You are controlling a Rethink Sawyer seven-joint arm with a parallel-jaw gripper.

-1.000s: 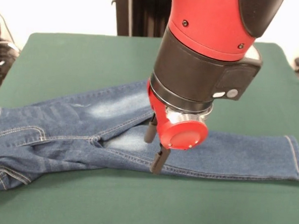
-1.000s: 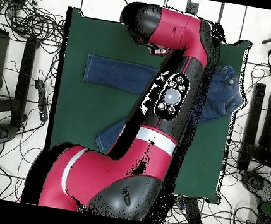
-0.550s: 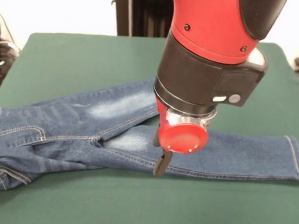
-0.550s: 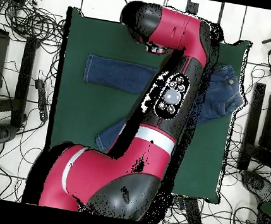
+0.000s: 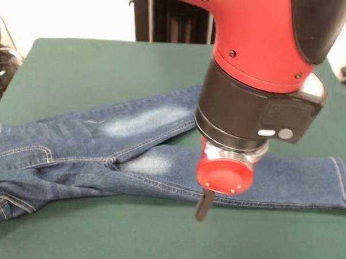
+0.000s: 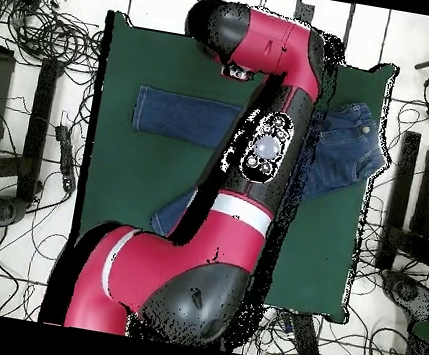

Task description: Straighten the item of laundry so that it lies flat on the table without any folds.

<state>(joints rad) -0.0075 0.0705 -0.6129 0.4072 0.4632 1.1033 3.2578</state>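
Note:
The item of laundry (image 5: 74, 148), a small pair of blue jeans, lies on the green table (image 5: 107, 63) with its waist at the left edge. One leg runs right to a cuff (image 5: 340, 182). The other leg angles up behind the arm, crossing over the first near the crotch. My gripper (image 5: 204, 206) hangs low over the near edge of the right-running leg. One dark finger shows below the red wrist cap and nothing is held. In the overhead view the arm hides the gripper and covers the middle of the jeans (image 6: 350, 148).
The red and black arm (image 6: 261, 163) spans the table (image 6: 127, 181) from bottom to top in the overhead view. Cables and dark stands lie on the floor around the table. Bare green cloth shows in front of the jeans.
My gripper has moved right and toward the near side, from over the right-running leg to its near edge. The wrist has turned, hiding one finger. The jeans have not moved.

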